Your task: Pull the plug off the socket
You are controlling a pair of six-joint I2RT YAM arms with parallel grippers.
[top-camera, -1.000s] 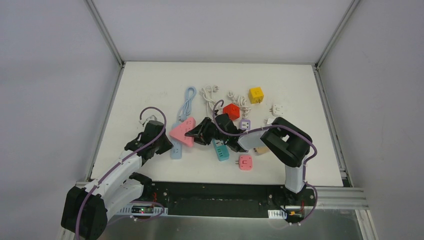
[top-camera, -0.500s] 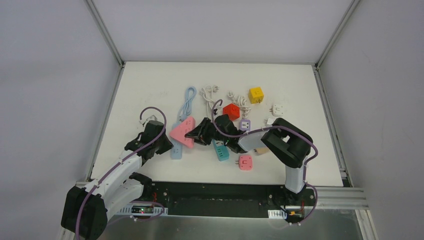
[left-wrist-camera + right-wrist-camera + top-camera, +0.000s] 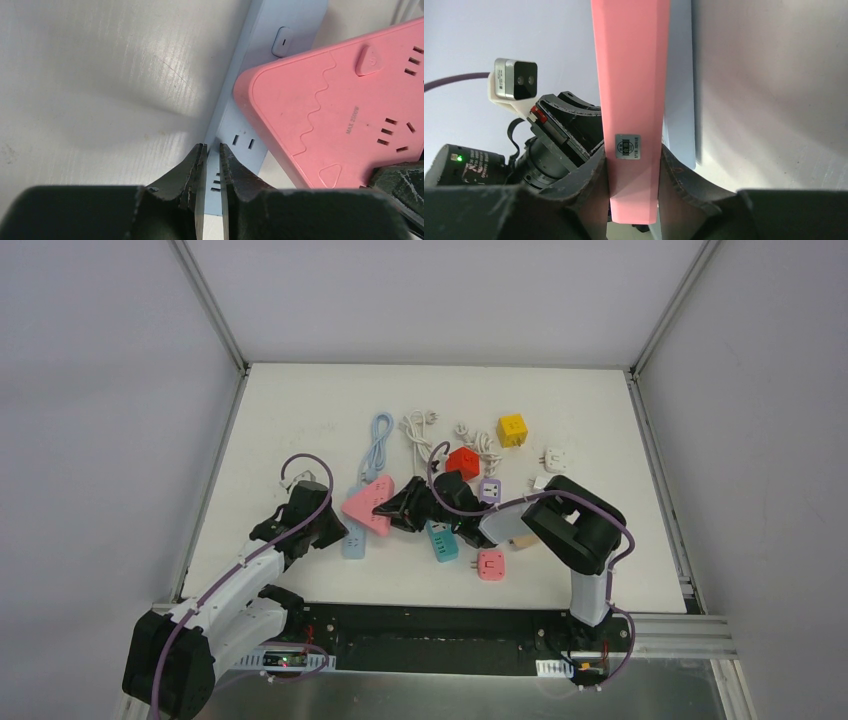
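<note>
Nearest me, my left gripper (image 3: 210,150) sits on the near end of the light blue power strip (image 3: 235,135). Its fingers are almost together, just a thin slit, nothing between them. My right gripper (image 3: 633,155) reaches in from the right and is clamped on the edge of the pink triangular power strip (image 3: 631,75), one finger per face. That pink strip (image 3: 365,505) is tilted and lies across the blue strip (image 3: 352,543), middle of the table (image 3: 300,410), between both grippers. I can't tell whether a plug is seated under it.

Right of that are a teal strip (image 3: 440,540) and a pink cube adapter (image 3: 490,564). Farther back are a purple adapter (image 3: 489,489), a red cube (image 3: 462,462), a blue cable (image 3: 378,440), white cables (image 3: 418,430), a white adapter (image 3: 555,458) and a yellow cube (image 3: 512,429).
</note>
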